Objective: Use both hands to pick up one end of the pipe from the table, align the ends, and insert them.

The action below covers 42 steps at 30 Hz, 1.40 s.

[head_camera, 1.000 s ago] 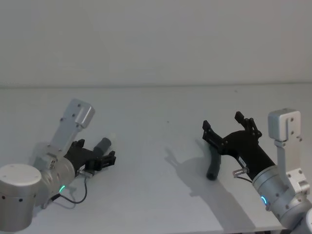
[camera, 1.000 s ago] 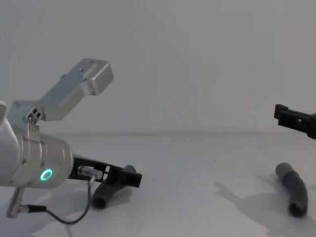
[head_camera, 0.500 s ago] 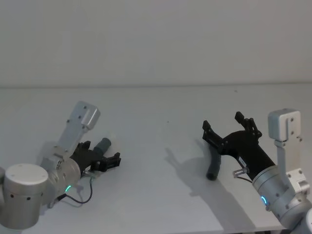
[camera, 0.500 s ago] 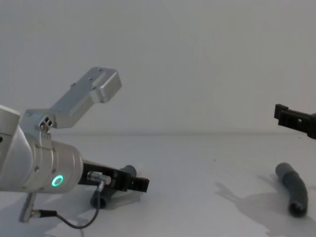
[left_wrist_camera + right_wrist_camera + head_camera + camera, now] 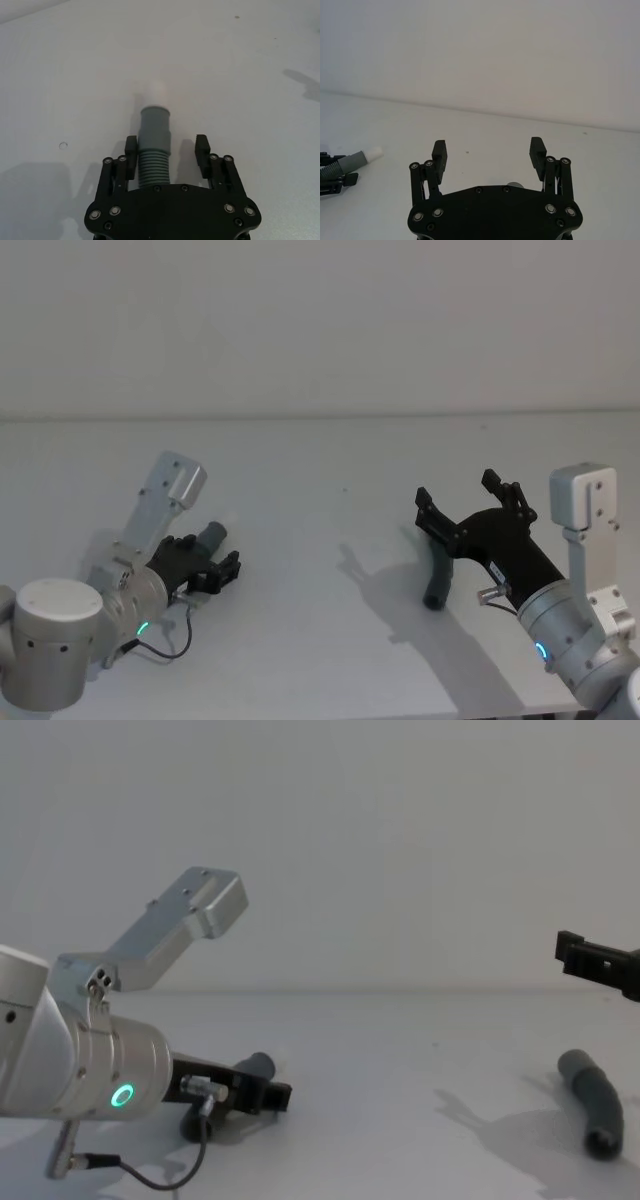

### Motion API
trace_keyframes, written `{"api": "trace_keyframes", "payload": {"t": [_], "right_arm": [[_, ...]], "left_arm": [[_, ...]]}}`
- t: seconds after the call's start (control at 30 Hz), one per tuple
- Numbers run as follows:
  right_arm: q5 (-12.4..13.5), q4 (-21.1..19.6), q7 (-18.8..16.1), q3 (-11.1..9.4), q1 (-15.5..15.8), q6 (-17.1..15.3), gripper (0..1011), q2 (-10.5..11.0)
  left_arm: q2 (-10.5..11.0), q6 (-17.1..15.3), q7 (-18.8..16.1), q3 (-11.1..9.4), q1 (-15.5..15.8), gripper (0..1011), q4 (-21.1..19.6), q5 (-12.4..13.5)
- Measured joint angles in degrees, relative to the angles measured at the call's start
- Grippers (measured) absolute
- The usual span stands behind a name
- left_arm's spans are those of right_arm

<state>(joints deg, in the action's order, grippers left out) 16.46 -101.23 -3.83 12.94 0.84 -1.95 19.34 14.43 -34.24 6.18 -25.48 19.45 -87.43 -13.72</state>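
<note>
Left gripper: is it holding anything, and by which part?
Nothing yet. The left gripper is open, its fingers straddling the ribbed section of the hose piece just behind its grey cuff, not closed on it.

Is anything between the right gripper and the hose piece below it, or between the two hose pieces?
Nothing visible. The right gripper hangs open above the right hose piece; only table lies between that and the left hose piece.
</note>
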Motion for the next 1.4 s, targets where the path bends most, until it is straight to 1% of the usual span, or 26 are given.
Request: {"api": "trace_keyframes", "payload": {"t": [0.07,0.1,0.17,0.2,0.27,0.3,0.33,0.37,0.7,0.9,0.97,1.0,1.17,1.2,1.3,1.33,1.4], "right_arm": [[0.0,0.0,0.0,0.0,0.0,0.0,1004,0.0],[0.0,0.0,0.0,0.0,0.0,0.0,1004,0.0],[0.0,0.0,0.0,0.0,0.0,0.0,1003,0.0],[0.0,0.0,0.0,0.0,0.0,0.0,1004,0.0],[0.0,0.0,0.0,0.0,0.0,0.0,1003,0.0],[0.0,0.0,0.0,0.0,0.0,0.0,1003,0.0],[0.0,0.0,0.0,0.0,0.0,0.0,1004,0.0],[0.0,0.0,0.0,0.0,0.0,0.0,1004,0.0],[0.0,0.0,0.0,0.0,0.0,0.0,1004,0.0],[0.0,0.0,0.0,0.0,0.0,0.0,1004,0.0],[0.0,0.0,0.0,0.0,0.0,0.0,1003,0.0],[0.0,0.0,0.0,0.0,0.0,0.0,1003,0.0],[0.0,0.0,0.0,0.0,0.0,0.0,1004,0.0],[0.0,0.0,0.0,0.0,0.0,0.0,1003,0.0],[0.0,0.0,0.0,0.0,0.0,0.0,1003,0.0],[0.0,0.0,0.0,0.0,0.0,0.0,1003,0.0],[0.0,0.0,0.0,0.0,0.0,0.0,1003,0.0]], "left_arm": [[-0.08,0.12,0.02,0.07,-0.03,672,0.12,0.06],[-0.13,0.21,0.04,0.13,-0.05,618,0.19,0.13],[-0.22,0.31,0.07,0.21,-0.08,560,0.31,0.24],[-0.25,0.33,0.08,0.23,-0.09,508,0.34,0.27],[-0.29,0.38,0.1,0.3,-0.11,473,0.41,0.35],[-0.33,0.43,0.12,0.34,-0.13,430,0.47,0.4],[-0.35,0.48,0.13,0.36,-0.15,413,0.49,0.44],[-0.4,0.55,0.18,0.42,-0.17,366,0.55,0.5],[-0.51,1.07,0.86,0.49,-0.15,345,0.89,0.89],[0.07,1.76,2.77,-0.1,0.55,345,1.15,1.2],[0.71,2.25,4.31,-0.52,1.25,345,1.24,1.35],[0.71,2.25,4.31,-0.52,1.25,345,1.24,1.35],[2.22,3.12,8.17,-1.5,3.0,345,1.32,1.55],[2.22,3.12,8.17,-1.5,3.0,344,1.32,1.55],[3.28,3.47,11.07,-2.18,4.2,345,1.33,1.57],[3.28,3.47,11.07,-2.18,4.2,345,1.33,1.57],[4.03,3.59,13.02,-2.66,5.06,344,1.33,1.55]]}}
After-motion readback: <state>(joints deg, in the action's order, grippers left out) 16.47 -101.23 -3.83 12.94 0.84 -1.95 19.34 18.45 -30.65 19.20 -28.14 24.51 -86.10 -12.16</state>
